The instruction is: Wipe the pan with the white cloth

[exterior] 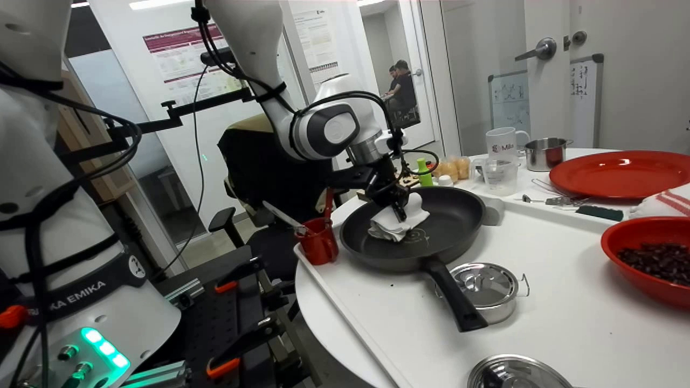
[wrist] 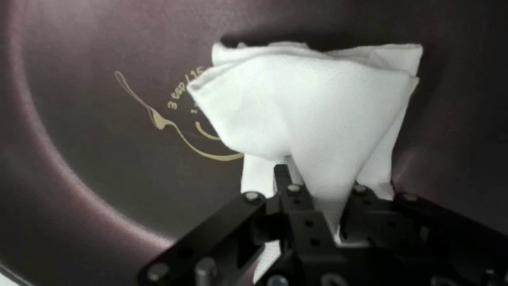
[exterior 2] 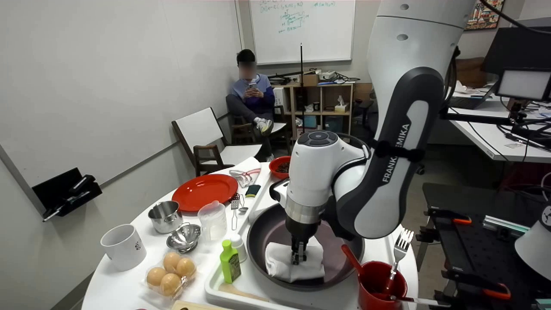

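The dark pan [exterior: 455,218] rests on a white tray, its black handle pointing toward the camera in an exterior view. It also shows in an exterior view [exterior 2: 338,252] and fills the wrist view [wrist: 79,107]. The folded white cloth [exterior: 385,227] lies inside the pan, also seen in an exterior view [exterior 2: 277,260] and the wrist view [wrist: 301,95]. My gripper [exterior 2: 298,257] points down into the pan, fingers closed with cloth bunched between them. In the wrist view my gripper [wrist: 311,178] has one fingertip partly hidden by cloth. Printed markings on the pan floor are partly covered.
A red cup [exterior 2: 383,284] with utensils stands close beside the pan. A lidded steel pot [exterior: 488,291] sits by the handle. A green bottle [exterior 2: 230,262] and white shaker [exterior 2: 238,247] stand near the rim. A red bowl of beans [exterior: 655,258] is farther off.
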